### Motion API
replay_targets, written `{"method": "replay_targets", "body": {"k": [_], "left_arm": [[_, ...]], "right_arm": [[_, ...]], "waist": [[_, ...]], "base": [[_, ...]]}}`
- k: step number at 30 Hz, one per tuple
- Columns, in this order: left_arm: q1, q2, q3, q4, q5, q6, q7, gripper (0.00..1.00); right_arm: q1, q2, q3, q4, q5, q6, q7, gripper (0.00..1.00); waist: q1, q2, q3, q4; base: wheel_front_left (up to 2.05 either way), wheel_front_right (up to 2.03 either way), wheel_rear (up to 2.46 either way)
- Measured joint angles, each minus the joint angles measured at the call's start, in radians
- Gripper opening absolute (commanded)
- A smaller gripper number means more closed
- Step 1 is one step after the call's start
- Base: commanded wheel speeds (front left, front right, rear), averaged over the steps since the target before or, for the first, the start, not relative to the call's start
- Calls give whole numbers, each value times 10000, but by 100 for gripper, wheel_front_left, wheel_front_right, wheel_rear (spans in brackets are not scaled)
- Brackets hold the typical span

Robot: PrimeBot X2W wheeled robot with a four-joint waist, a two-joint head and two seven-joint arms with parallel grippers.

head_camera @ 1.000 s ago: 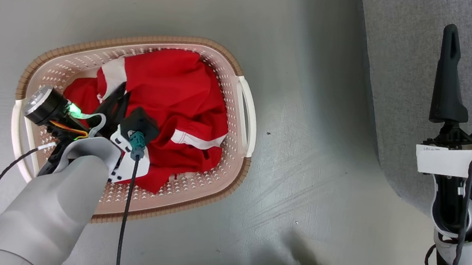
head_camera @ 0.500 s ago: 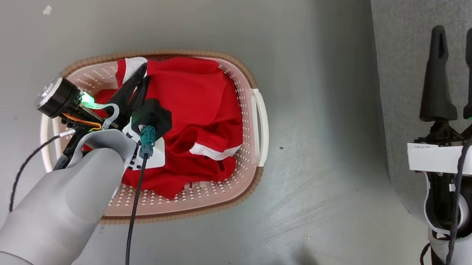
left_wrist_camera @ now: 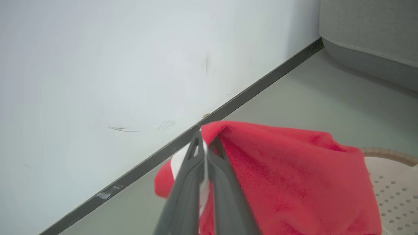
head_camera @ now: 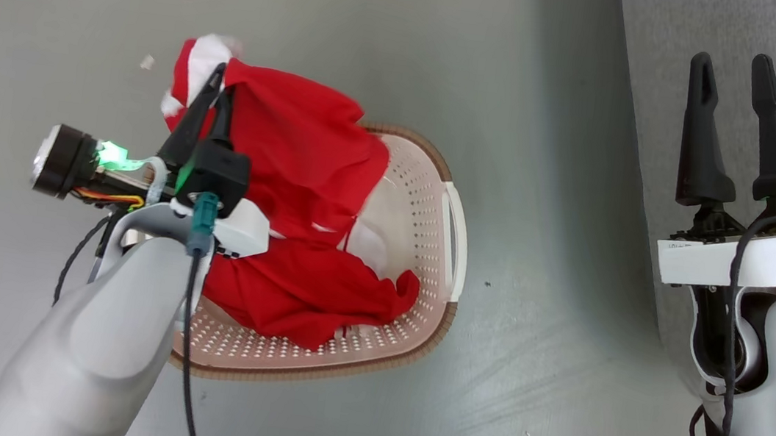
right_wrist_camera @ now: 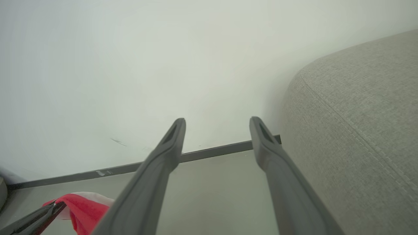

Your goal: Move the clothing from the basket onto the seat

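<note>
The left end effector (head_camera: 221, 83) is clenched on the clothing (head_camera: 299, 155), its two dark fingers pressed together over a fold of red fabric with a white trim patch right at the tips. In the left wrist view the same closed fingers (left_wrist_camera: 205, 143) pinch the cloth (left_wrist_camera: 287, 169), which drapes away to their right. From the grip the garment hangs down and back toward the wrist, and its lower folds lie inside the basket (head_camera: 405, 250), which sits on the grey floor (head_camera: 455, 34) below and to the right of this end effector. The right end effector (head_camera: 731, 67) is released, fingers spread wide apart and holding nothing (right_wrist_camera: 217, 124). The grey seat (head_camera: 657, 73) (right_wrist_camera: 359, 114) lies under and to the right of its fingers, with a pale wall (right_wrist_camera: 130, 65) and dark baseboard (right_wrist_camera: 212, 150) ahead of them.
</note>
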Motion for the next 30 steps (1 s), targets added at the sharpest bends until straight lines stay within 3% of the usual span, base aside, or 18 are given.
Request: {"method": "replay_targets", "body": {"k": [12, 26, 30], "left_arm": [[934, 245, 685, -1576, -1183, -351, 0, 0], [1177, 667, 911, -2011, -2406, -2084, 0, 0], [1177, 696, 798, -2038, -2449, -2376, 6, 0]], "right_arm": [[17, -349, 460, 571, -625, 0, 0, 100], [156, -1158, 1845, 1360, -1028, 0, 0, 100], [295, -1206, 2243, 1536, -1005, 0, 0, 100]], "waist": [[-1, 0, -1131, 477], [-1, 0, -2650, 935], [-1, 0, -2976, 1020]], "base": [[0, 0, 0], [0, 0, 0], [0, 0, 0]]}}
